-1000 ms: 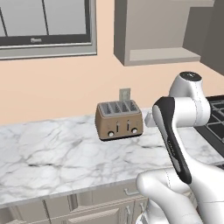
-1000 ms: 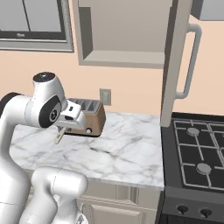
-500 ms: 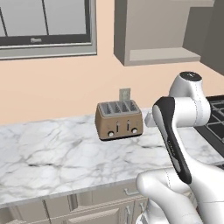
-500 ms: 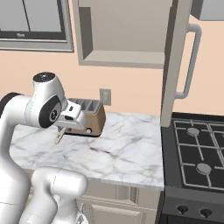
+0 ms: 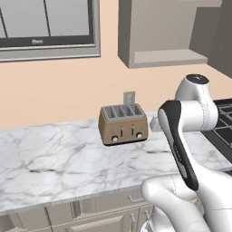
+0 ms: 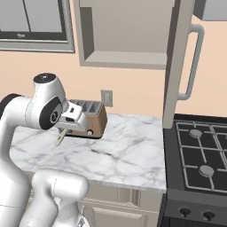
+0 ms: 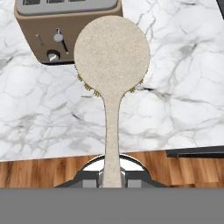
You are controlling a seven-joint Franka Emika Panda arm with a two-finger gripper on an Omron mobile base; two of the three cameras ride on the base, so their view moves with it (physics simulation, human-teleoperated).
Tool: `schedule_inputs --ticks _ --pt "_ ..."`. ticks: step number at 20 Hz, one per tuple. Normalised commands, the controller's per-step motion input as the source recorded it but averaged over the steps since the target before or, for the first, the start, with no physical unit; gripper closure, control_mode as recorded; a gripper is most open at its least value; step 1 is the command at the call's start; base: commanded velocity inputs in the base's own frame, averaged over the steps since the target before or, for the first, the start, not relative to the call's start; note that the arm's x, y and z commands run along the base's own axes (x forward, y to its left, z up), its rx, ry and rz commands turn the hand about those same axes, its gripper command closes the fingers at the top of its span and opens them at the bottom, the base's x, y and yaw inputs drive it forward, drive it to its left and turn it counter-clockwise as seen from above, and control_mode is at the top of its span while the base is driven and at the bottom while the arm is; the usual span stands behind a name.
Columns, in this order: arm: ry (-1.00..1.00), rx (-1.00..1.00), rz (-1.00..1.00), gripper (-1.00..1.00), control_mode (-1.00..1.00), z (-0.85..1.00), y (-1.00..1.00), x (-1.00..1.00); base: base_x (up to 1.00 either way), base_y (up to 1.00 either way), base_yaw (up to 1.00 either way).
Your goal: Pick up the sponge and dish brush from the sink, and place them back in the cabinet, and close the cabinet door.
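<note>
My gripper (image 7: 112, 180) is shut on the thin pale handle of the dish brush (image 7: 112, 52). In the hand view the brush's round cream-tan head points away from the hand, above the marble counter and just in front of the toaster. In the right base view the gripper (image 6: 66, 127) hangs beside the toaster with the brush (image 6: 59, 138) slanting down and left from it. The cabinet (image 6: 126, 33) hangs on the wall above and to the right, its inside open. Its tall cabinet door (image 6: 177, 66) stands swung out, with a long silver handle (image 6: 195, 62). The sponge and the sink are out of view.
A brown four-slot toaster (image 5: 123, 124) stands at the back of the white marble counter (image 5: 54, 158), under a wall socket (image 5: 129, 97). A black stove (image 6: 201, 155) adjoins the counter on the right. A window (image 5: 45, 27) is at upper left.
</note>
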Motion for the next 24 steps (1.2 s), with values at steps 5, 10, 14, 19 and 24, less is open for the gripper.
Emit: schedule_inputs --ticks 5,10,14,19,24 --pt "0.00 0.00 0.00 1.00 -1.00 0.05 -0.01 -0.02 0.00 0.00 0.00" --pt "0.00 0.00 0.00 1.00 -1.00 0.34 -0.07 0.00 0.00 0.00 0.00" --pt "0.00 0.00 0.00 1.00 -1.00 0.58 0.00 0.02 0.00 0.00 0.00" --pt "0.00 0.00 0.00 1.00 -1.00 0.65 0.00 0.01 0.00 0.00 0.00" --pt "0.00 0.00 0.00 1.00 -1.00 0.52 -0.01 0.00 0.00 0.00 0.00"
